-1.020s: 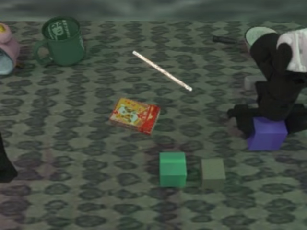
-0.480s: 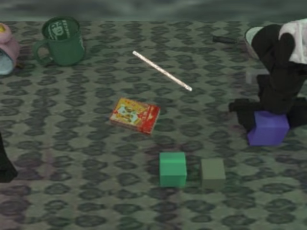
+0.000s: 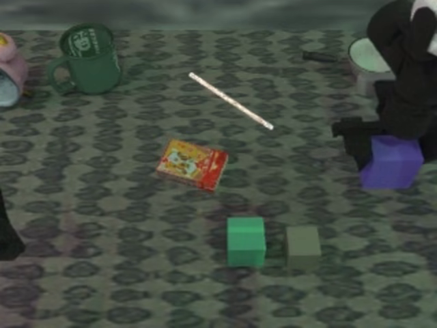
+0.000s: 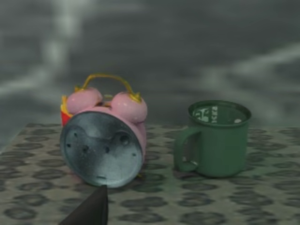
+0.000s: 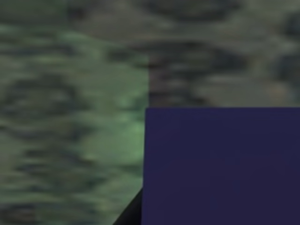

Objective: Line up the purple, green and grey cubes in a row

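- Right gripper (image 3: 395, 140) sits over the purple cube (image 3: 391, 162) at the table's right side, its dark fingers flanking the cube's far part; it appears clamped on the cube.
- Purple cube fills the lower right of the right wrist view (image 5: 220, 164) as a flat violet face, with patterned tablecloth (image 5: 70, 117) beyond; that view does not show the other cubes.
- Green cube (image 3: 246, 241) and grey cube (image 3: 303, 247) stand side by side near the front middle of the table, close but apart, well away from the purple one; only the top view shows them.
- Left gripper (image 4: 89, 212) shows only as a dark tip in the left wrist view, so I cannot tell how its fingers stand; the left arm (image 3: 7, 232) is parked at the left edge.
- Left wrist view shows a pink alarm clock (image 4: 104, 143) tipped over with its grey back facing the camera, beside a dark green mug (image 4: 215, 138); the top view cuts the clock (image 3: 10, 68) off at the edge.
- White lettering inside the mug's rim is too small to read.
- Red-and-yellow box (image 3: 192, 165) lies flat mid-table, a thin white stick (image 3: 231, 101) beyond it, and a pale bowl (image 3: 369, 58) lies partly behind the right arm.
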